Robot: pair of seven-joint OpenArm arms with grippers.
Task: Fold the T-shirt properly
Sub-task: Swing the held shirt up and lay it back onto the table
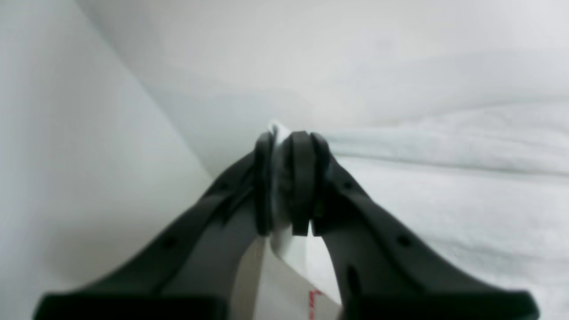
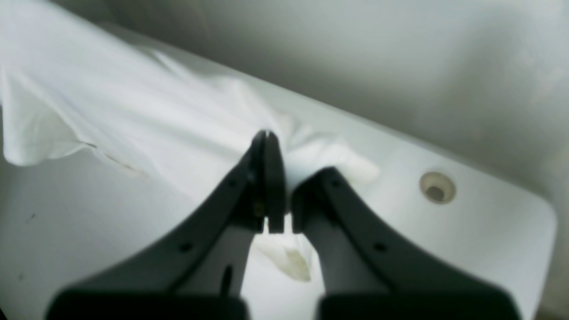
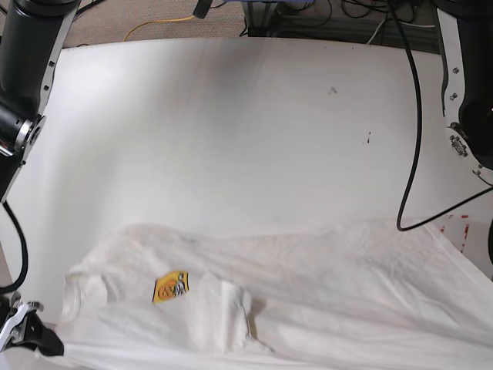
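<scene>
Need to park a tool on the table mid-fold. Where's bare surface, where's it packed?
Free: the whole far half of the white table, from the back edge down to the T-shirt, bordered by the two arms at the sides. Crowded: the near strip, where the shirt spans almost the full width. Both claws, left claw and right claw, are shut on its fabric.

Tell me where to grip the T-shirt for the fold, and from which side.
Grip the T-shirt at its near edge, coming in low from the table's near side. It lies rumpled, so not only edges give a pinchable fold. Both the left gripper and right gripper already pinch cloth there.
</scene>
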